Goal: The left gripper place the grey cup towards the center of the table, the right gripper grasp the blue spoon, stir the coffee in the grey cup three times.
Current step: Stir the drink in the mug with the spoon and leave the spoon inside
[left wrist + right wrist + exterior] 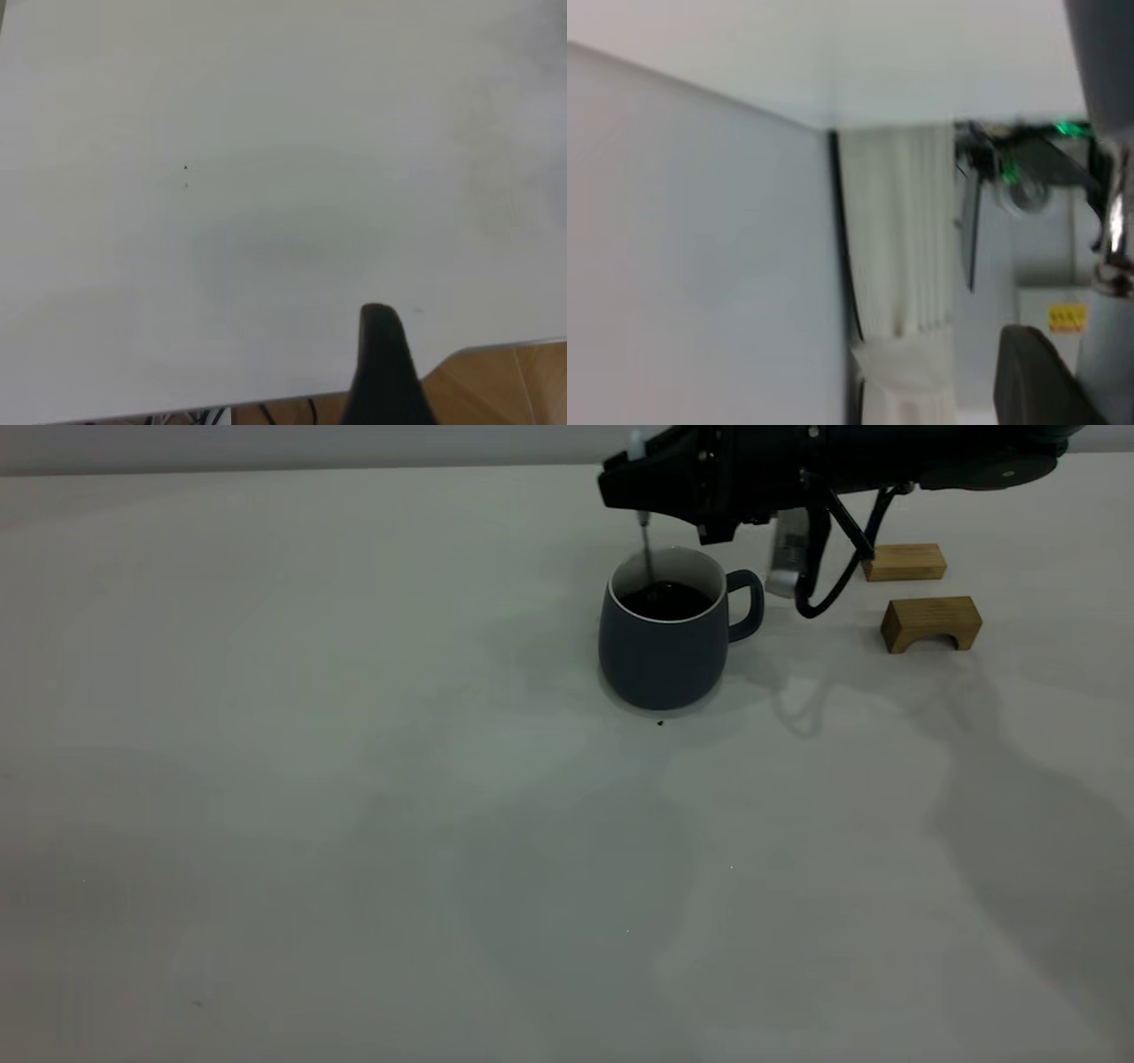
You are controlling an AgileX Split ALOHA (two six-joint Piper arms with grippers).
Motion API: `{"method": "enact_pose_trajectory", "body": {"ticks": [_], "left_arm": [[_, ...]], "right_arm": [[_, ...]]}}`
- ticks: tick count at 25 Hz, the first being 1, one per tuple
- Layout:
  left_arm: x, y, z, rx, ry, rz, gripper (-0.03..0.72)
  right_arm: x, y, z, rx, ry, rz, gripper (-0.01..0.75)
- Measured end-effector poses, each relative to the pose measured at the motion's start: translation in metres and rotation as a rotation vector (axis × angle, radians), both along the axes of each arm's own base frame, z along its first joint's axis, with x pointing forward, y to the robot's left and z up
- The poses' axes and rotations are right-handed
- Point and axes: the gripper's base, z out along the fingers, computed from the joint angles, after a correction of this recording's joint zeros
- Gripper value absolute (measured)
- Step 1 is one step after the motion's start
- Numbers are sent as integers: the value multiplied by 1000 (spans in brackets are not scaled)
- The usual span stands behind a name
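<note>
Wide, plain off-white matte table (354, 824), bare across the left, grey wall behind. Right of centre, toward the far edge, stands the dark blue-grey rounded cup (663, 651), white inside, thin white rim, loop handle pointing right; black coffee (666, 600) within. Just in front, a tiny dark speck (660, 723). Above the cup, right gripper (640, 491) clamped on the slim pale-blue spoon (646, 545), grey neck dipping into the coffee. Farther right, two wooden blocks (930, 622). No legible writing. Left gripper (383, 372) near the table edge; openness cannot be told.
</note>
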Motion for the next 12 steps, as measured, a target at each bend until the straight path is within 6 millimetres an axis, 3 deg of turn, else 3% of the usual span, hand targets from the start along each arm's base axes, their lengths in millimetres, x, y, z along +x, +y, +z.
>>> {"method": "enact_pose_trajectory", "body": {"ticks": [8, 12], "left_arm": [[0, 0, 0, 0, 0, 0, 585], [0, 0, 0, 0, 0, 0, 585]], "right_arm": [[-9, -25, -4, -45, -29, 155, 118], [-13, -20, -2, -29, -30, 206, 118]]}}
